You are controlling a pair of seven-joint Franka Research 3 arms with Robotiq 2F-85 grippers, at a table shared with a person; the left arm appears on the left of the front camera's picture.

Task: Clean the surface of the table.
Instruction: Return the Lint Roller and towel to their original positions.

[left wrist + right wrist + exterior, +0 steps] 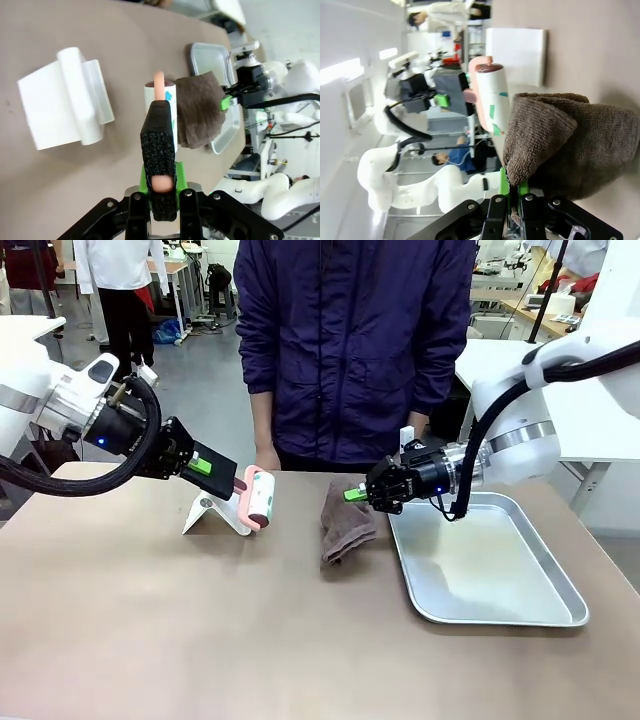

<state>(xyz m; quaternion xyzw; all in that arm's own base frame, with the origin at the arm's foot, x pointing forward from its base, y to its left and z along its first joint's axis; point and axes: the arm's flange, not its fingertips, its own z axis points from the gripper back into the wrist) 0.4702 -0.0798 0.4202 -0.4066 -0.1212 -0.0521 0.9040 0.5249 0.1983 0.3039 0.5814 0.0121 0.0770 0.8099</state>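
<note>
Cloth (345,523) hung pinched in my right gripper (356,494), lint roller (257,496) clamped by its handle in my left gripper (222,472) — both tools raised, ready to wipe the table (200,630)

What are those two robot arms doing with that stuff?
The left claw is shut on the black handle of a lint roller, holding it above the brown table near its white stand. The right claw is shut on a brown cloth that hangs down to the table beside a silver tray. A person stands watching.
</note>
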